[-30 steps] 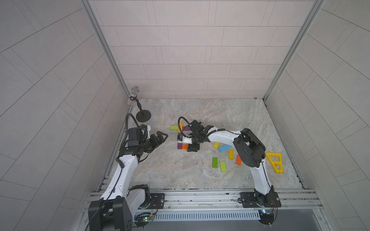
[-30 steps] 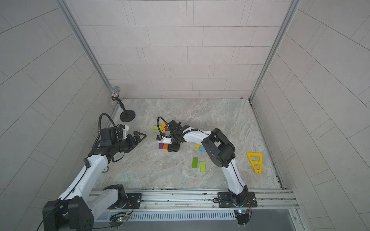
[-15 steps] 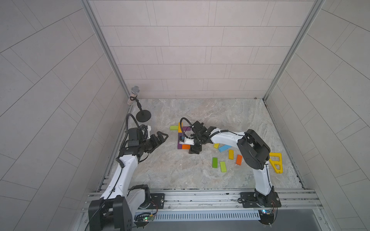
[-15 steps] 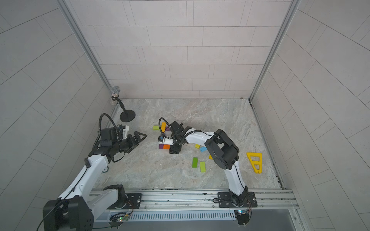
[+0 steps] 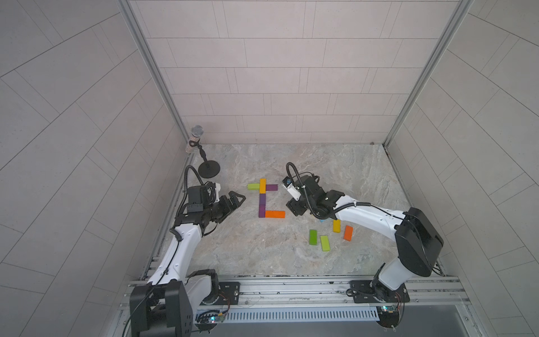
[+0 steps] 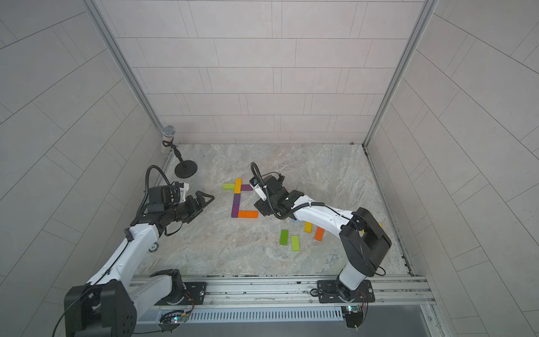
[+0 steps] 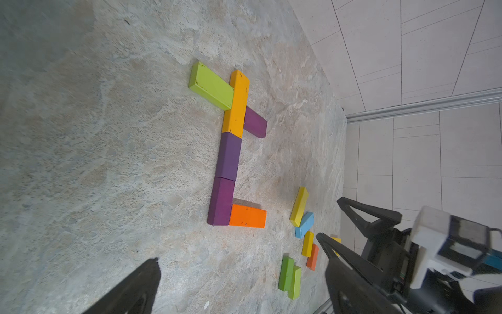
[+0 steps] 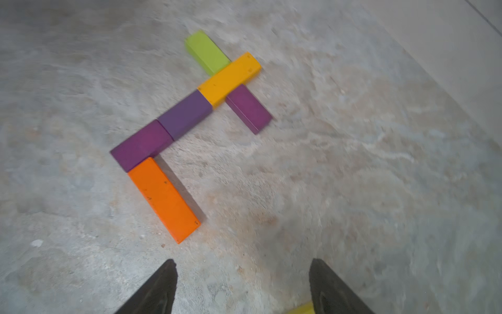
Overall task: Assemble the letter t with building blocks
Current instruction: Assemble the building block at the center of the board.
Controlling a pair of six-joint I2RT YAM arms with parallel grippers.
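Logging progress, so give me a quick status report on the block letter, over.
Left gripper open, empty. Right gripper open, empty, beside orange foot block. Six-block t laid flat. Spare blocks apart, nothing obstructing.

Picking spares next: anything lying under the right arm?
Yes: a light blue block and a yellow block lie beneath it, clear in the left wrist view. From above the arm covers them, bar a blue sliver.

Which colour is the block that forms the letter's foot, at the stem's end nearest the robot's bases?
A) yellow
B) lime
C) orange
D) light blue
C: in a top view, the orange block lies flat against the stem's last purple block and sticks out sideways from it.
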